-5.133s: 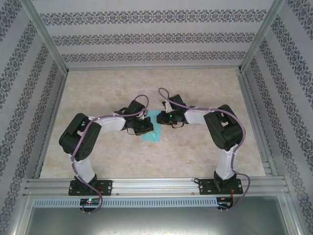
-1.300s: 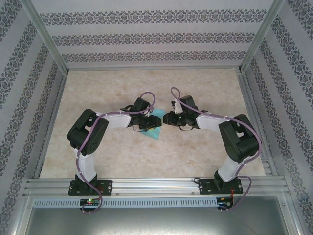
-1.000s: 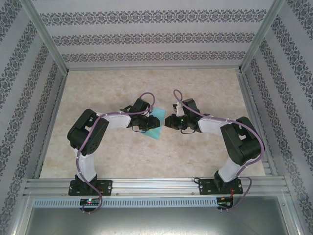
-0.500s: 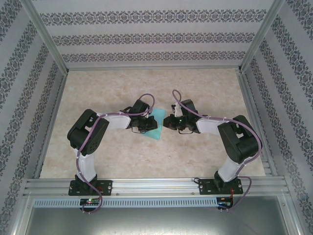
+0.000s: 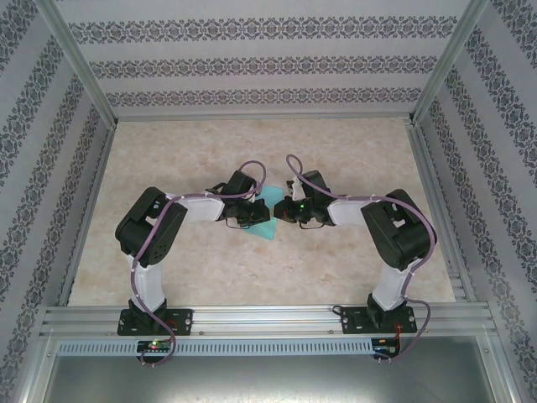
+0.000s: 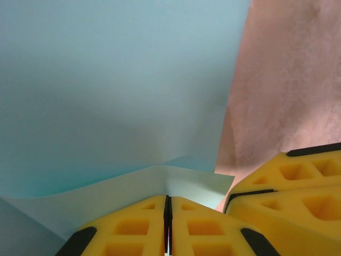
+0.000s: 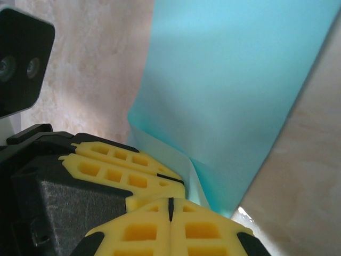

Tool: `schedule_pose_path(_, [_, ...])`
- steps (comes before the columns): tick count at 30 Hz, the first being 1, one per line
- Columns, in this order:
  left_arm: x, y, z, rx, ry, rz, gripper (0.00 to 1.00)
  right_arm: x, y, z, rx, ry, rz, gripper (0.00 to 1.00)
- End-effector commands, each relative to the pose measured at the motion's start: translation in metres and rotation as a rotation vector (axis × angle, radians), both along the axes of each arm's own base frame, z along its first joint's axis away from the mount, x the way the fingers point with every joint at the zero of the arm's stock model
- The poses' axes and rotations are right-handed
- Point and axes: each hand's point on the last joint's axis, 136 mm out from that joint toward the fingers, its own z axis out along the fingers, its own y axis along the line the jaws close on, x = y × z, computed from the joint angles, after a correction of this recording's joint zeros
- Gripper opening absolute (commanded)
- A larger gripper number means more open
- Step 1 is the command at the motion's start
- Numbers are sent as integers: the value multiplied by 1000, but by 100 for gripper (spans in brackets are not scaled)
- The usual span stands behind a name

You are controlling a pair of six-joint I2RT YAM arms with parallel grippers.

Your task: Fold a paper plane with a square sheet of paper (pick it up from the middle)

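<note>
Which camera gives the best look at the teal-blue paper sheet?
The right wrist view: the teal-blue square sheet of paper shows a broad face, one straight edge and its pale underside. The left wrist view is a closer look at face and fold; the top view has slivers between the left gripper and right gripper.

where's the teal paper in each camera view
Top external: teal paper at the centre of the marbled table, between left gripper and right gripper.
Left wrist: upper left and centre, its edge in shut jaws at the bottom.
Right wrist: upper right, running down to shut jaws.
Shared landmark: the marbled table.
</note>
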Motion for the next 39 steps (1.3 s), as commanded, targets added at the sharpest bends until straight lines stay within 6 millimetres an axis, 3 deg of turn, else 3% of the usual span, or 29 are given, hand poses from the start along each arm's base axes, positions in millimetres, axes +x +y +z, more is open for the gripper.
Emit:
schedule_pose_path(1, [-15, 0, -8, 20, 35, -44, 13, 5, 2, -6, -38, -9, 14, 6])
schedule_pose_path(18, [-14, -8, 9, -22, 18, -70, 15, -5, -16, -46, -241, 29, 68, 6])
schedule_pose_path(22, [-15, -6, 5, -14, 21, -69, 15, -3, -15, -39, -240, -1, 66, 8])
schedule_pose_path(27, [-16, -1, -3, 22, 23, -66, 15, 2, -16, -17, -219, -59, 47, 17])
schedule_pose_path(30, [-16, 4, -7, 46, 22, -50, 15, 3, -18, -4, -210, -84, 33, 18])
schedule_pose_path(39, [-12, 17, -18, 118, 7, 2, 15, 10, -20, 2, -207, -96, 26, 17])
